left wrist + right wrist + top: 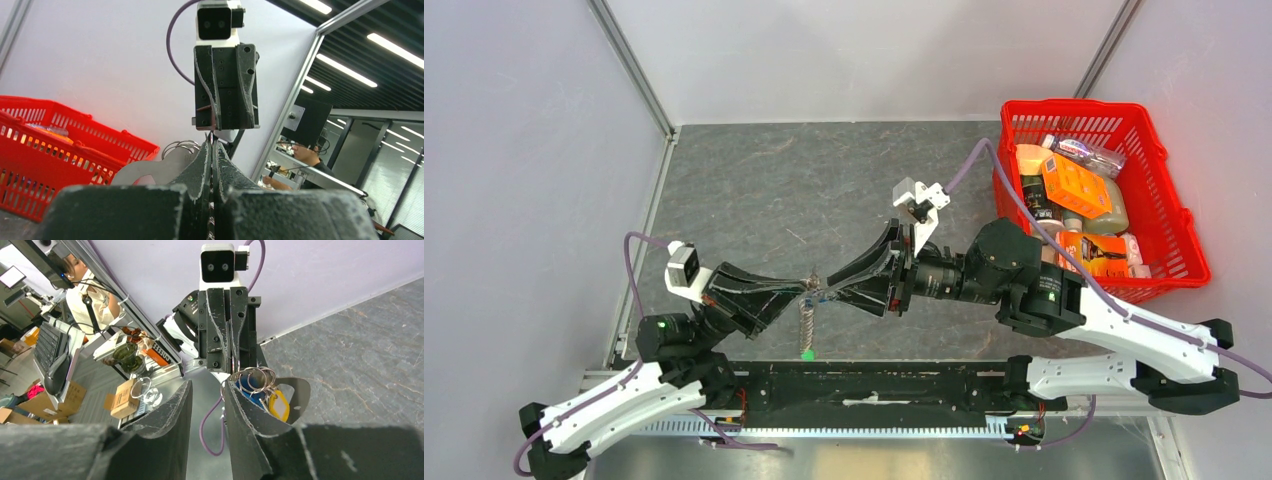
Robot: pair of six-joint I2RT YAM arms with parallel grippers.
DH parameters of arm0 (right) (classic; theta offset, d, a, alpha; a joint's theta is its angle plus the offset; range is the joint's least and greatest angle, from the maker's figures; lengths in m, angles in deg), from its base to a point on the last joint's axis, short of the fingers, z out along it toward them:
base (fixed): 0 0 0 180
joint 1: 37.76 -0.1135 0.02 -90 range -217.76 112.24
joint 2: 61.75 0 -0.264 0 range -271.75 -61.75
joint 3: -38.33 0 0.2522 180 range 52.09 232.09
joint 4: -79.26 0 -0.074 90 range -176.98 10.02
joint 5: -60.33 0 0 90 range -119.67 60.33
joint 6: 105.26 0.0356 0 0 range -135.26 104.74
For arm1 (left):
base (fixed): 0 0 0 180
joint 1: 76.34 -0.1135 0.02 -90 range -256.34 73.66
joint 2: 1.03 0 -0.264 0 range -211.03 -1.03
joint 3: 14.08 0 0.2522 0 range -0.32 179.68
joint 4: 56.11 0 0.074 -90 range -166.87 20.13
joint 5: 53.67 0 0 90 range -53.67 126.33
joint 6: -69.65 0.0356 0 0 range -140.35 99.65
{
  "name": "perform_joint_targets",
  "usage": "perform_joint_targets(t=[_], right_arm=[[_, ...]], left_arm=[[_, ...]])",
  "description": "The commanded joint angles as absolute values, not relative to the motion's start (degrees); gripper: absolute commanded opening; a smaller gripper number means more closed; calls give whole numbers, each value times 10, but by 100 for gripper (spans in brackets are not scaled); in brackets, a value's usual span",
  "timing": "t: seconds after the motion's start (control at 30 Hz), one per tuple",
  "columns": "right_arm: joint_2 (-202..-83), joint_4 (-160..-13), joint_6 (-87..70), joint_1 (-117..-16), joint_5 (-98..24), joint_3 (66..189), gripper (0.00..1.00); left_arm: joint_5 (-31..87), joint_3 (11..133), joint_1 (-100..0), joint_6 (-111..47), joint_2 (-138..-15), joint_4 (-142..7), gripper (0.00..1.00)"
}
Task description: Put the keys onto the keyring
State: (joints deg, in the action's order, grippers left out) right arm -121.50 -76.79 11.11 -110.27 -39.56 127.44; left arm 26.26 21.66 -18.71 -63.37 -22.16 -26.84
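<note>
The left gripper (212, 146) is pinched fully shut, apparently on the loop of the keyring (808, 320), whose twisted chain and green tag (807, 353) hang straight below its tips. The right gripper (208, 386) faces it tip to tip, jaws parted with nothing between them. The keys (278, 405) bunch just outside one of its fingers. It is mostly light, stiff, slick metal that likely swings freely, so the plastic head caps look the surest hold.
</note>
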Motion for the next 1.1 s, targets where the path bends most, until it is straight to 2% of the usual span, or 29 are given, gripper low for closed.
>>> perform_joint_targets(t=[0.0,0.5,1.07], right_arm=[[-1216,-823,106,-1103,-372,1266,36],[-1242,-852,118,-1103,-372,1265,30],[-1265,-889,129,-1103,-377,1265,27]], left_arm=[[291,218,-187,-652,-232,-187,2],[307,207,-187,-663,-258,-112,2],[314,204,-187,-673,-300,-49,2]])
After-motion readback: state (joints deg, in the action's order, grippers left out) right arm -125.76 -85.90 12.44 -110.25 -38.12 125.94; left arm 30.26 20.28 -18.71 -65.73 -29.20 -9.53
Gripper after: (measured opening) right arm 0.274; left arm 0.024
